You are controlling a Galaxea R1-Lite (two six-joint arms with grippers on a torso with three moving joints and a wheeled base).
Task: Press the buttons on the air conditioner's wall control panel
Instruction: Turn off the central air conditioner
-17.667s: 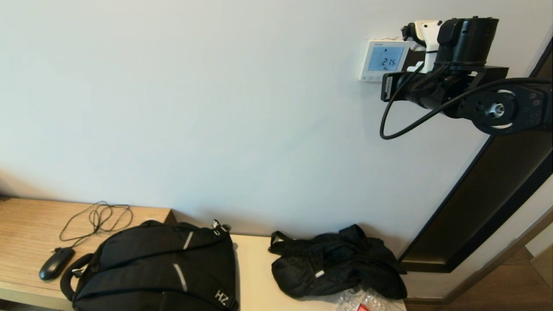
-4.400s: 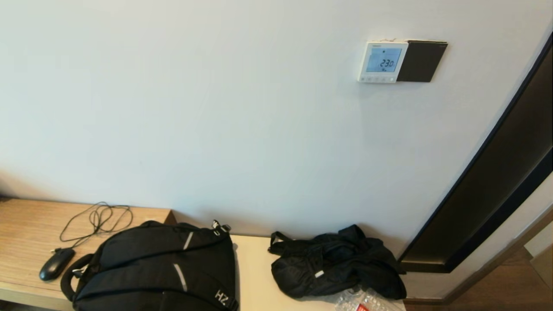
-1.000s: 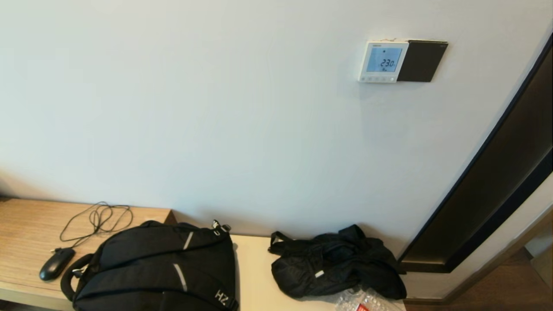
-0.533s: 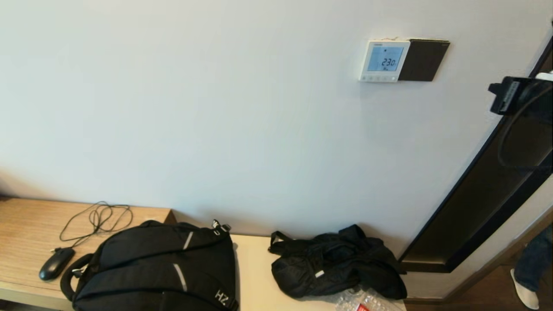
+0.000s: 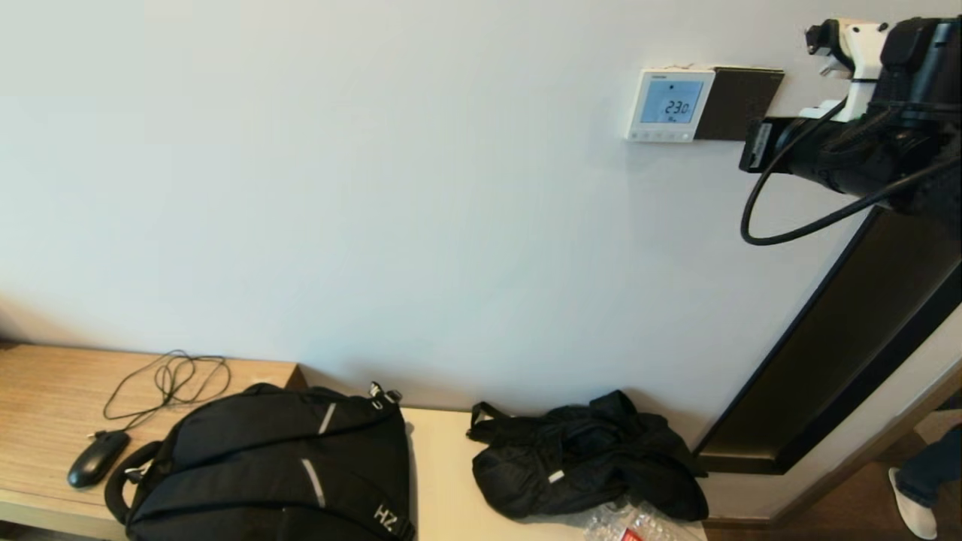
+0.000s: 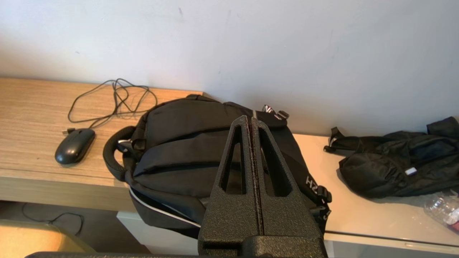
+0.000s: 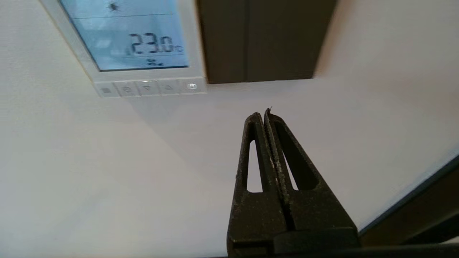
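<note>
The air conditioner's wall control panel (image 5: pixel 669 105) is a white square on the wall, and its light-blue screen reads 23.0. The buttons (image 5: pixel 660 136) run along its lower edge and also show in the right wrist view (image 7: pixel 148 87). My right arm (image 5: pixel 849 135) is raised just right of the panel. My right gripper (image 7: pixel 263 113) is shut and empty. Its tip points at bare wall below the black plate (image 7: pixel 261 39), right of the button row and apart from it. My left gripper (image 6: pixel 250 120) is shut and empty, parked low above the backpack (image 6: pixel 193 143).
A black plate (image 5: pixel 736 104) adjoins the panel's right side. A dark door frame (image 5: pixel 849 353) runs down the right. On the bench below lie a black backpack (image 5: pixel 278 466), a black bag (image 5: pixel 586 458), a mouse (image 5: pixel 98 458) with cable and a plastic bottle (image 5: pixel 631 522). A person's foot (image 5: pixel 913 511) shows at lower right.
My right arm, only partly in view a second ago, has come in from the right and risen leftward to beside the panel. The screen read 21.5 much earlier and now reads 23.0.
</note>
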